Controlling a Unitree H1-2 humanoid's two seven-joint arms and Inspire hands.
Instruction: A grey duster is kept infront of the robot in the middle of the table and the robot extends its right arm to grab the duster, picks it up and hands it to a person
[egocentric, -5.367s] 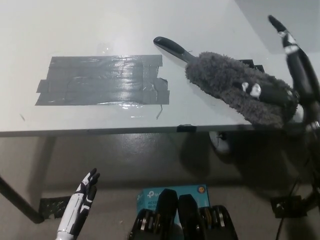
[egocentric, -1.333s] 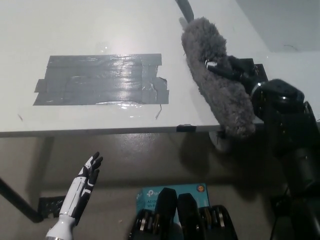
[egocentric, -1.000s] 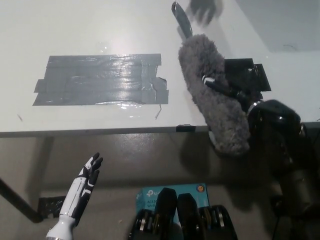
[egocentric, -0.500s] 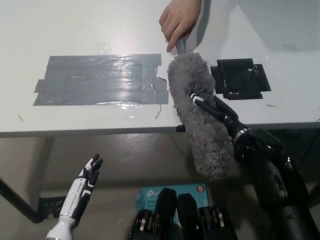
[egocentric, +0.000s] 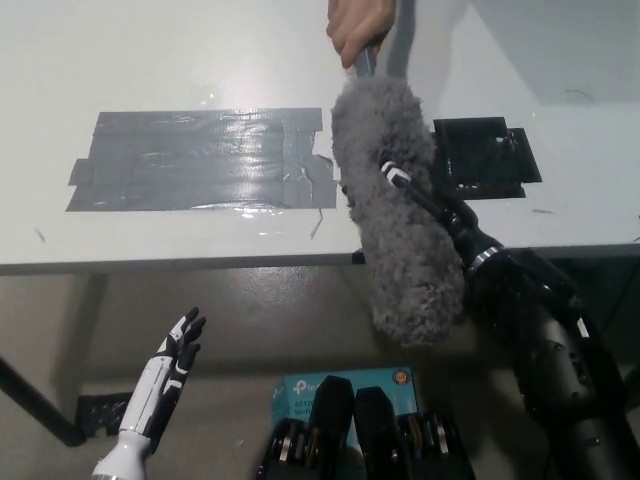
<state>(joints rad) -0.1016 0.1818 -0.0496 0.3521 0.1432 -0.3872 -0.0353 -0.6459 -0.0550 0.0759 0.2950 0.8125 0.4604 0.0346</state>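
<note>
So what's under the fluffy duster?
Under the duster you can see white table, its front edge and some floor. The fluff hides the rest beneath it.

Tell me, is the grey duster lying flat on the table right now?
No, the grey duster is lifted off the table, held by the black right hand while a person's hand grips its handle.

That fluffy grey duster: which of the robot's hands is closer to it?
Right. The black right hand is clasped around the grey duster, above the table's edge. The white left hand is open far off, just off the table's near edge.
</note>
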